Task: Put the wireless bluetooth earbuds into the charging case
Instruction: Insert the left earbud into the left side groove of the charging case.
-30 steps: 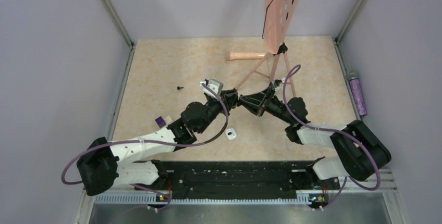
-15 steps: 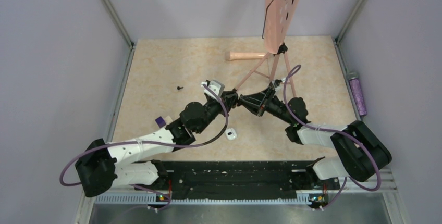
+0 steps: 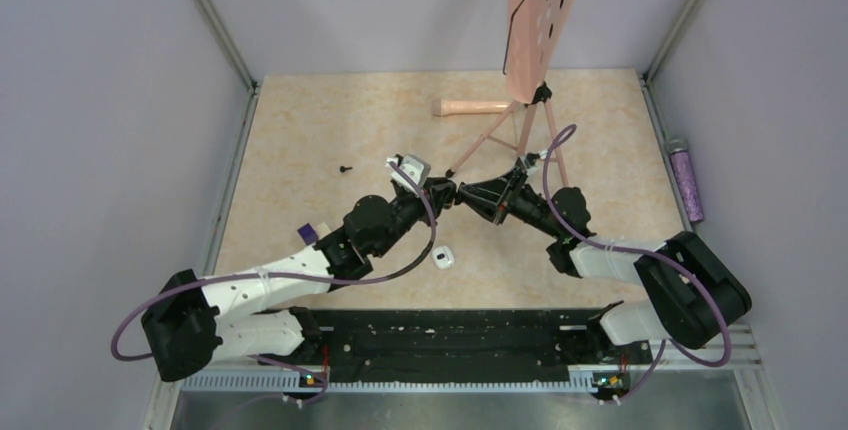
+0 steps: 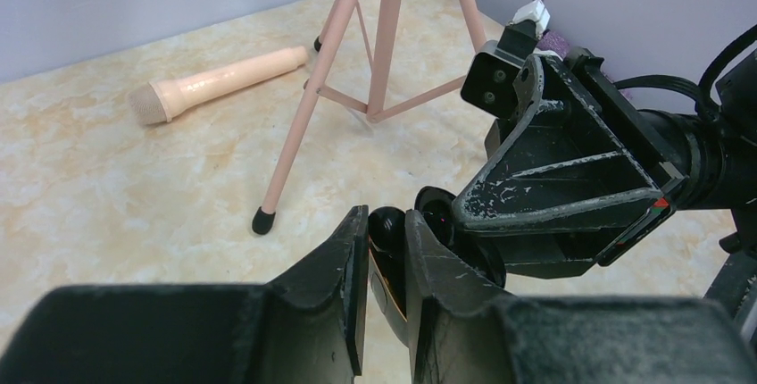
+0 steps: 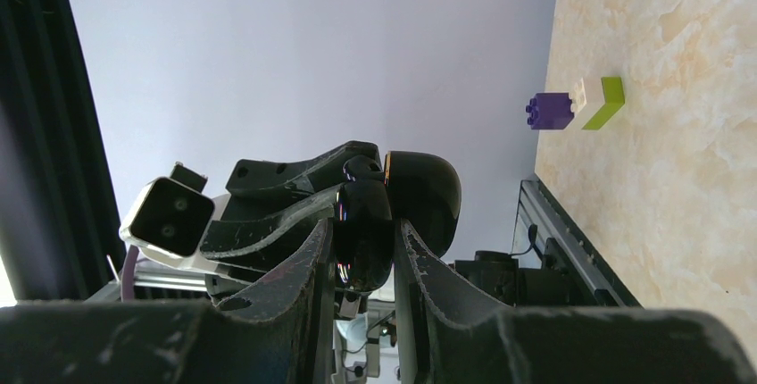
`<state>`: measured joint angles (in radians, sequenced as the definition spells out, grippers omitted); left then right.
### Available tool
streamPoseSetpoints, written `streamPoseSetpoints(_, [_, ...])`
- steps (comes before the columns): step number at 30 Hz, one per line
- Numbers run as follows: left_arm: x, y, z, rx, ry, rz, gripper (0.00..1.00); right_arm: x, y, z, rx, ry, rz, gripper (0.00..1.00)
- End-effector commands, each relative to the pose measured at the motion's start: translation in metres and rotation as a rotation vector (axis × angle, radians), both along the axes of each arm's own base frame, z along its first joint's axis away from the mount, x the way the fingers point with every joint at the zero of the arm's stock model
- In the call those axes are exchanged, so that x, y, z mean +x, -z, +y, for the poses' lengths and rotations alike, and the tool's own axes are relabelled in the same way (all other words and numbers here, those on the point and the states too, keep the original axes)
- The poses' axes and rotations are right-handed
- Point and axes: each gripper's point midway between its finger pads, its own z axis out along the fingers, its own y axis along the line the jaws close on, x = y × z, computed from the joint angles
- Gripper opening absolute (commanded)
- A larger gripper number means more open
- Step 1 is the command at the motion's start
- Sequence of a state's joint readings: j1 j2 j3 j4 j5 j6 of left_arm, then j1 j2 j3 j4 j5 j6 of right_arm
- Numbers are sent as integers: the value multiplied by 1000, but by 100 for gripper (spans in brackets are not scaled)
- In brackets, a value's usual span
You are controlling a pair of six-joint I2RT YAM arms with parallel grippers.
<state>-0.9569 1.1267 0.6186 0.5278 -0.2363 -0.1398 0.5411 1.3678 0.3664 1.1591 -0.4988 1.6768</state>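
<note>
The charging case (image 4: 386, 229) is glossy black with an orange seam and is held in the air above the middle of the table. My left gripper (image 4: 386, 216) is shut on one half of it. My right gripper (image 5: 361, 228) comes from the opposite side and is shut on the other rounded black half (image 5: 361, 214). In the top view the two grippers (image 3: 446, 193) (image 3: 468, 193) meet tip to tip. One tiny black earbud (image 3: 346, 167) lies on the table, up and to the left of the grippers. No other earbud shows.
A pink tripod stand (image 3: 520, 125) rises just behind the grippers, one foot (image 4: 262, 221) close to them. A pink microphone (image 3: 475, 107) lies at the back. There is a small white object (image 3: 444, 257) near the front, a purple-and-green block (image 5: 571, 107) to the left, and a purple bottle (image 3: 686, 180) by the right wall.
The rear part of the left arm has crept slightly to the left. Both grippers and the case stay where they were.
</note>
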Motion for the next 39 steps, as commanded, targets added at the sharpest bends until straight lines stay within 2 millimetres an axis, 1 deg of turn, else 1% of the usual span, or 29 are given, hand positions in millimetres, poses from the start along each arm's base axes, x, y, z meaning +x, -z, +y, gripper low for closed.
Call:
streamPoseSetpoints(1, [-14,-6,-7,-12,73,2,26,-1,-29,-2,53,25,-92,0])
streamPoseSetpoints(4, [-15,-6,-8,-9,79,8,34,-1,-29,-2,49,26,-92,0])
streamPoseSetpoints(8, [-16,-5,-9,-8,86,16,40,0,-27,-1,41,26,-91,0])
streamPoseSetpoints(13, [-15,-8,-6,-15,75,16,41,0,-23,-1,29,30,-87,0])
streamPoseSetpoints(19, [-17,-15,-3,-19,69,24,41,1,-13,-2,-4,37,-84,0])
streamPoseSetpoints(22, [-19,-16,-4,-16,76,43,43,2,-9,-2,-22,45,-83,0])
streamPoseSetpoints(25, [-21,-17,-6,-17,95,59,48,3,-7,-2,-34,49,-80,0])
streamPoseSetpoints(29, [-24,-18,-7,-34,105,73,59,4,-6,-2,-40,52,-82,0])
streamPoseSetpoints(32, [-24,-23,-3,-47,91,68,63,3,-4,-2,-45,52,-81,0])
streamPoseSetpoints(39, [-22,-49,12,-111,31,36,66,2,1,-2,-61,48,-81,0])
